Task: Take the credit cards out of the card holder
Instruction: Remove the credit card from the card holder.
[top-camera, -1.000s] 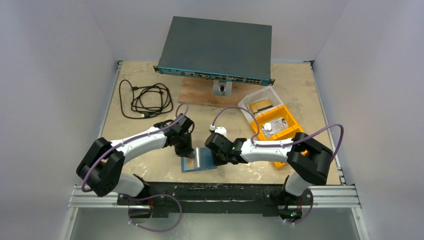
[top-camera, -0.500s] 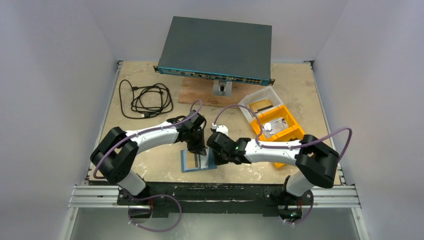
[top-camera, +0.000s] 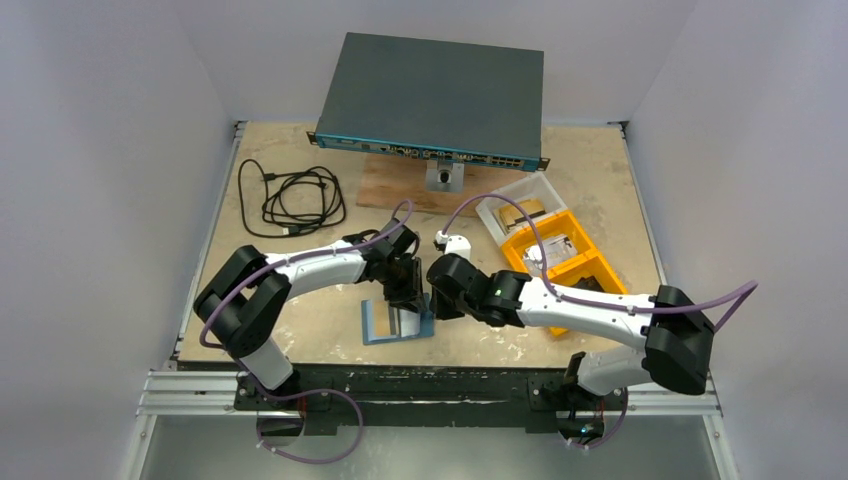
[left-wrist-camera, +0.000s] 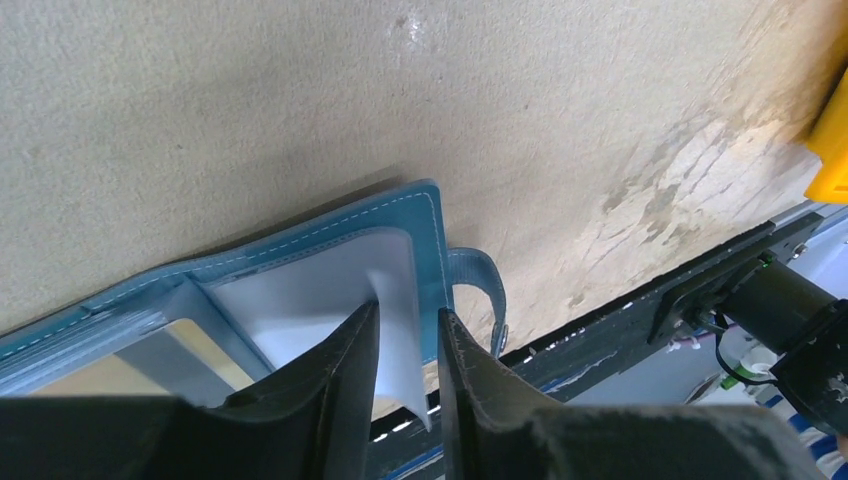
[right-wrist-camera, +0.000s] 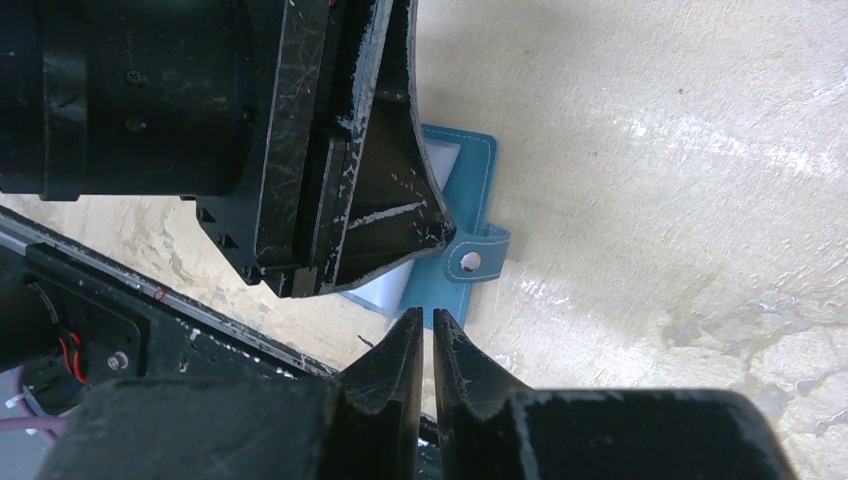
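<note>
The teal-blue card holder (top-camera: 378, 325) lies open on the table near the front edge, its snap tab (right-wrist-camera: 472, 258) to the right. My left gripper (top-camera: 405, 302) stands over its right half. In the left wrist view the fingers (left-wrist-camera: 410, 312) are a narrow gap apart, and a pale plastic sleeve (left-wrist-camera: 400, 330) rises from the card holder (left-wrist-camera: 300, 250) between them, leaning on the left finger. My right gripper (top-camera: 438, 306) is shut and empty just right of the card holder, its tips (right-wrist-camera: 421, 315) near the tab, apart from it. A tan card shows in the left pocket.
An orange bin (top-camera: 588, 262) and a clear tub (top-camera: 545, 190) with small parts stand at the right. A network switch (top-camera: 430, 95) sits on a wooden board (top-camera: 395, 185) at the back. A black cable (top-camera: 290, 200) is coiled at the back left. The metal front rail (top-camera: 430, 385) runs close below the card holder.
My right gripper has lifted, still shut. My left gripper has moved right onto the card holder, its fingers now either side of the plastic sleeve.
</note>
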